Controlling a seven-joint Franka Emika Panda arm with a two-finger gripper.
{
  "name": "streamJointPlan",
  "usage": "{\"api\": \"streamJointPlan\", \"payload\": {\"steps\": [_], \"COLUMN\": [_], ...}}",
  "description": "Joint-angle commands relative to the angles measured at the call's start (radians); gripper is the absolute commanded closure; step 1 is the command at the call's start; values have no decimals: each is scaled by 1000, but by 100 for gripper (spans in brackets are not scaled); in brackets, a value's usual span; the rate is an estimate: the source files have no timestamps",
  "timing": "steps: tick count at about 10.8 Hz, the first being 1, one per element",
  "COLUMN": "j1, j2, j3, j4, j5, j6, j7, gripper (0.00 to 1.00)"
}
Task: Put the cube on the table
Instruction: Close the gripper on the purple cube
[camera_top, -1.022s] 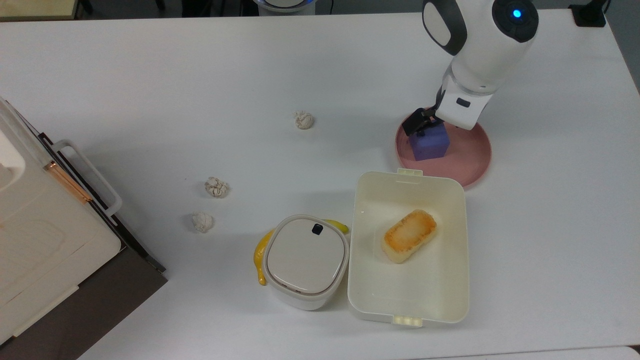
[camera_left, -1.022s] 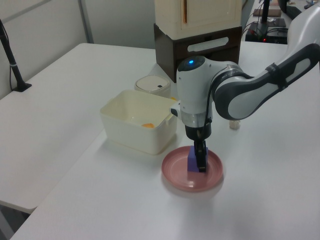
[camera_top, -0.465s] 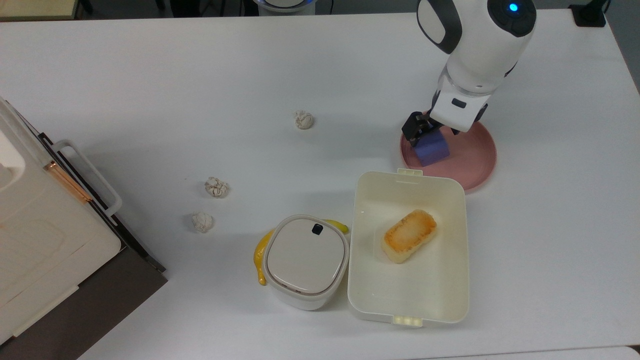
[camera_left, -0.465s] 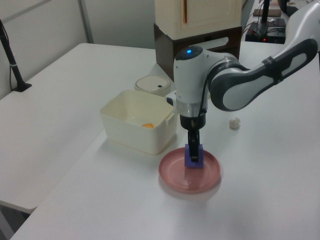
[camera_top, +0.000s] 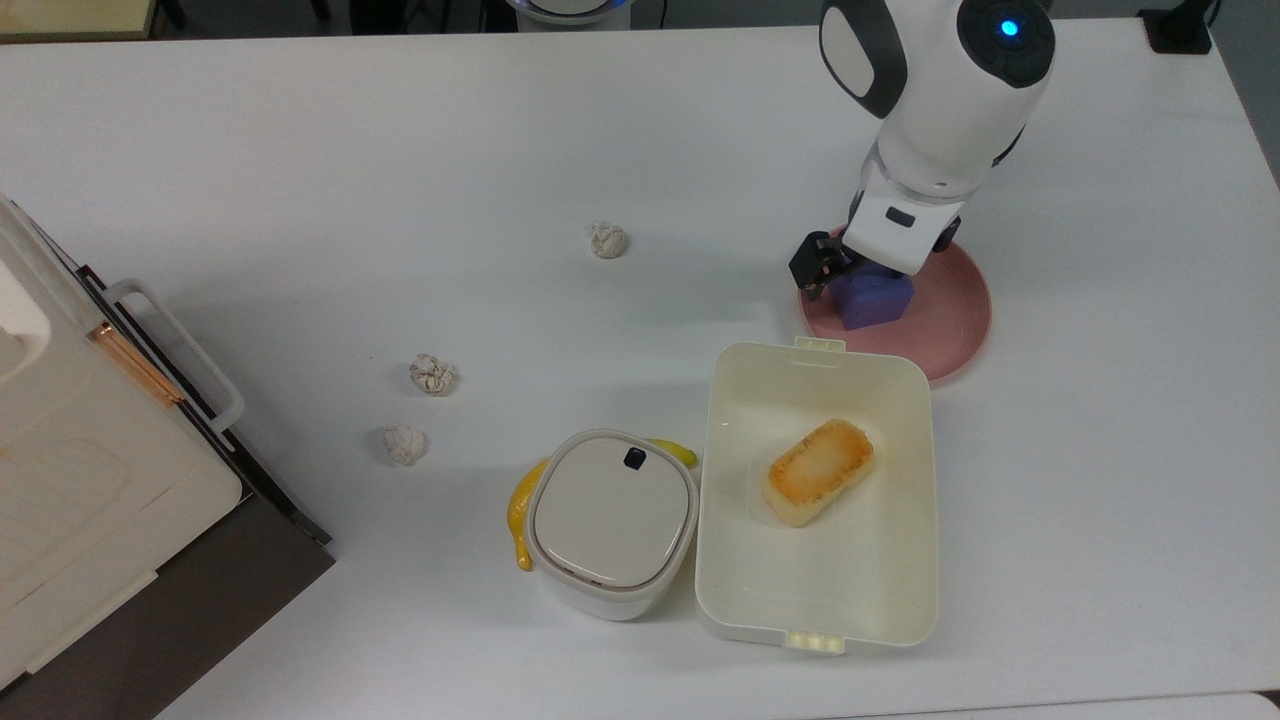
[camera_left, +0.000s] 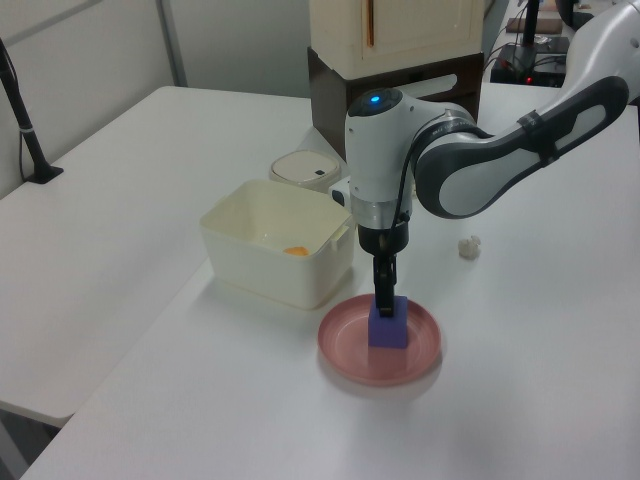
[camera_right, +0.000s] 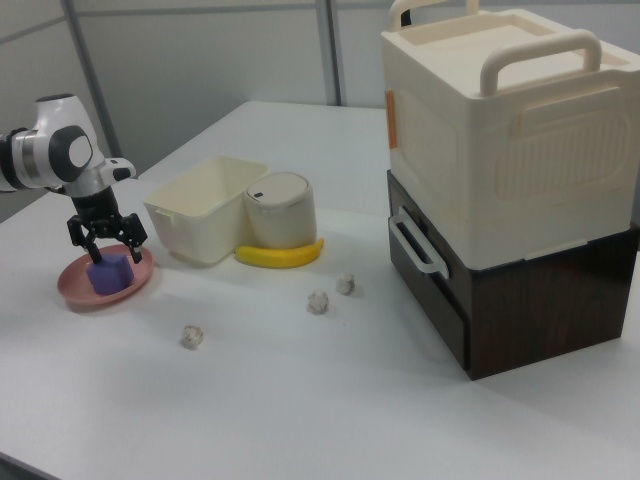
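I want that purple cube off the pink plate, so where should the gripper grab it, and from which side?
From straight above, pinching two opposite side faces of the cube. It sits flat on the pink plate with flat sides exposed, and the gripper already straddles it, fingers spread.

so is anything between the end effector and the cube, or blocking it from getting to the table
Nothing visible. The end effector sits open right over the cube, fingers straddling it, on the pink plate. Bare table lies just beyond the plate's rim.
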Motion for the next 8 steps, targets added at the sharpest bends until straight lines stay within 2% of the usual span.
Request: {"api": "streamJointPlan", "payload": {"steps": [1, 5, 8], "j1": [7, 6, 6], "j2": [-8, -35, -35], "j3": [8, 12, 19], "j4": [-17, -5, -6], "j5": [-6, 38, 39], "j6": [4, -71, -73], "j7": [18, 16, 18], "gripper": [0, 0, 0]}}
